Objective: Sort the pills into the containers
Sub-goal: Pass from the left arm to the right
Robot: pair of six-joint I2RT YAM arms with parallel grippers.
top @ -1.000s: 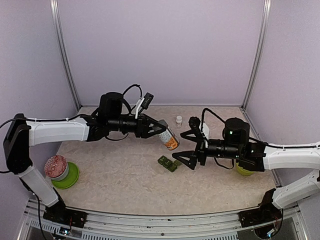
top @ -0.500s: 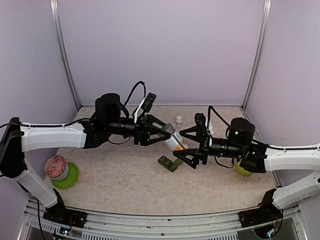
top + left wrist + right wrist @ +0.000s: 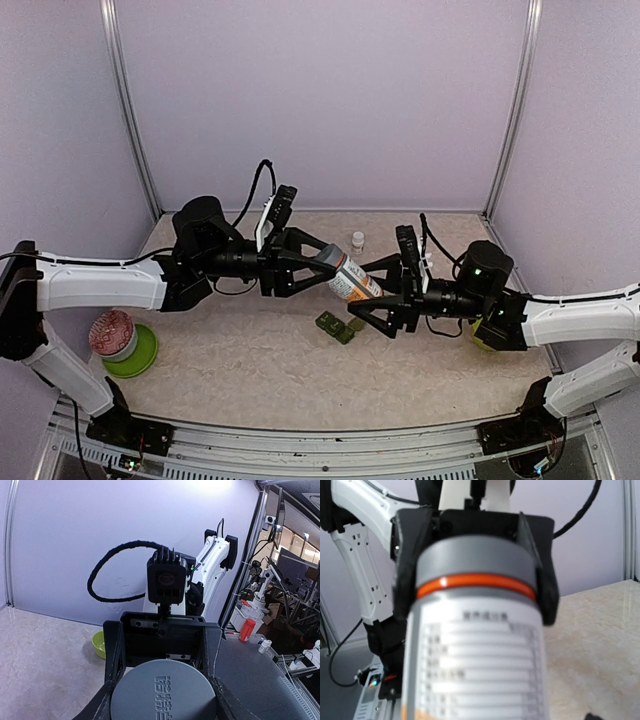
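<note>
Nearest you, just in front of the pill bottle [image 3: 350,281] and below it, the olive pill box [image 3: 336,326] lies on the counter [image 3: 250,350]; you cannot tell whether its lids are up. Your left fingers [image 3: 312,246] clamp the bottle's grey cap end and hold it tilted in the air. Your right fingers [image 3: 372,318] stand wide astride its base, and no contact shows. If they close off-centre, or the left lets go too soon, the bottle may slip, drop onto the box and knock it aside. If the cap comes loose over bare counter, pills scatter. Beyond the bottle, a careless swing could topple the small white vial [image 3: 358,240].
</note>
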